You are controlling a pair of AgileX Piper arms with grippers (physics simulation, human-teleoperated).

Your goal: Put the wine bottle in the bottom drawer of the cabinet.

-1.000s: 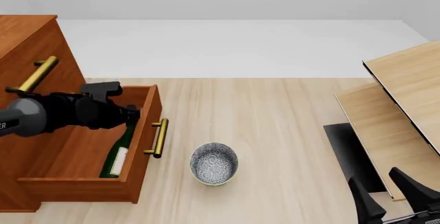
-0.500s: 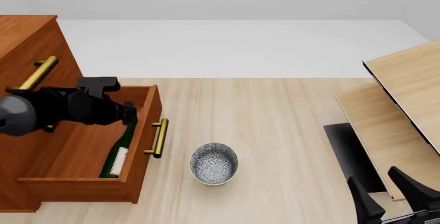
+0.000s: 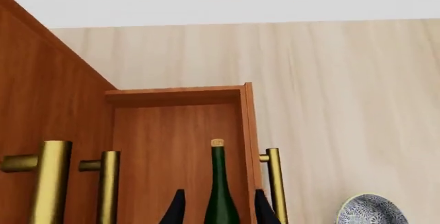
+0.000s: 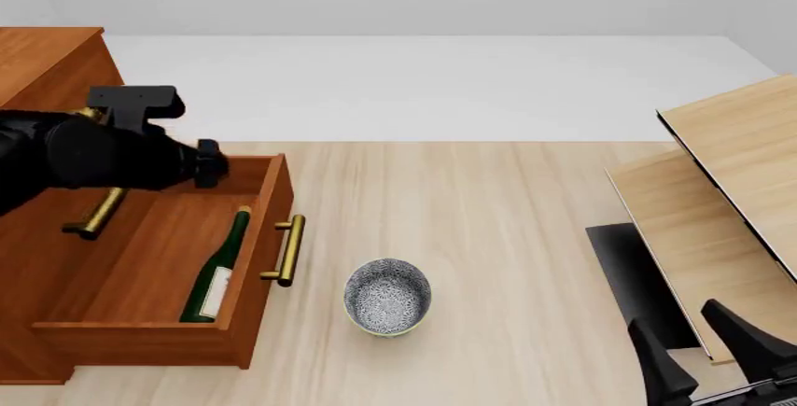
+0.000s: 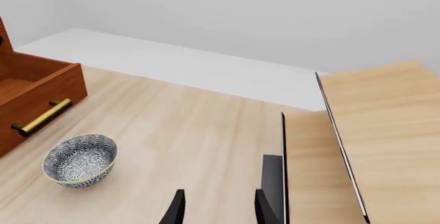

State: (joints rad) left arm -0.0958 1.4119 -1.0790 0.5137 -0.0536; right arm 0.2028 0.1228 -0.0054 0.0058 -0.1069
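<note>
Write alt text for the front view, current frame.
A dark green wine bottle lies in the pulled-out bottom drawer of a reddish-brown cabinet, with the left gripper raised above it and apart from it. A patterned bowl sits on the table beside the drawer.

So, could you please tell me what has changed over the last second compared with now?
The left gripper has let go of the wine bottle and lifted up and back, away from the open bottom drawer; its fingers now stand apart above the bottle. The bottle stays lying in the drawer, and the bowl and the right gripper have not moved.
</note>
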